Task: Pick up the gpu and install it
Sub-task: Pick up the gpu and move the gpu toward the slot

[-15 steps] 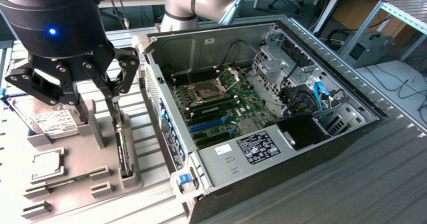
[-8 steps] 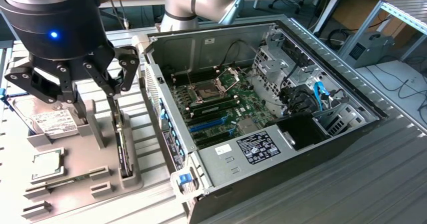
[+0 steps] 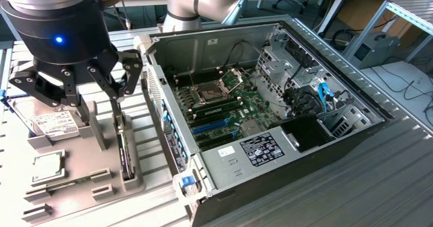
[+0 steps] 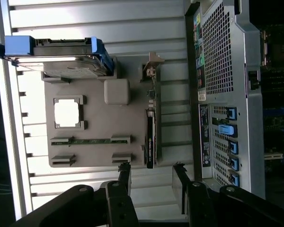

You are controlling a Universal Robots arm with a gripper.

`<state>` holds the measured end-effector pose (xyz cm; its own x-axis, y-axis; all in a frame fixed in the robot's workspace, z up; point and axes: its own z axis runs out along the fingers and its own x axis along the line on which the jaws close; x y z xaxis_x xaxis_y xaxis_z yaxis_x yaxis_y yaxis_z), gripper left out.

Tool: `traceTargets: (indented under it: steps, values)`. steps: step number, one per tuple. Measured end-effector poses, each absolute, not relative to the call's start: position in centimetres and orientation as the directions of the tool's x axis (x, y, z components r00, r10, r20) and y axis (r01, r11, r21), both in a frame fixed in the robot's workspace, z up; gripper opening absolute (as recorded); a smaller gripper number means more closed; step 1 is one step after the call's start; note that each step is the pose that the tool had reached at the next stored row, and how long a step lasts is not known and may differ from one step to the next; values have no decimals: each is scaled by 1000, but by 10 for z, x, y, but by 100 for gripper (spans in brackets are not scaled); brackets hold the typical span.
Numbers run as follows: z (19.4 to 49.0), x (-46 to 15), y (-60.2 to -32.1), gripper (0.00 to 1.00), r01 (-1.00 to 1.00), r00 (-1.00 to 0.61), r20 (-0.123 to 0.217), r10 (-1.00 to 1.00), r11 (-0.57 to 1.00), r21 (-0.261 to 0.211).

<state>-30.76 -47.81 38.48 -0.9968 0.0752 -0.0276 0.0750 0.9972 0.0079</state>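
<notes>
Hangs straight down with the hand spread wide and empty over the grey holder on the slatted surface. From the wrist, looks onto the gpu standing on edge in its slot, in line with the gap between the fingers. From outside, takes in the open computer case beside the holder.

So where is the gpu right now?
The gpu stands on edge in a slot of the grey tray, just to the exterior view's left of the open computer case.
</notes>
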Motion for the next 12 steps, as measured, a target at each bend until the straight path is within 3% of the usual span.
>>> traceTargets:
  steps: [12]
  values:
    - [381,-308,-478,48,75,-997,-28,75,997,8]
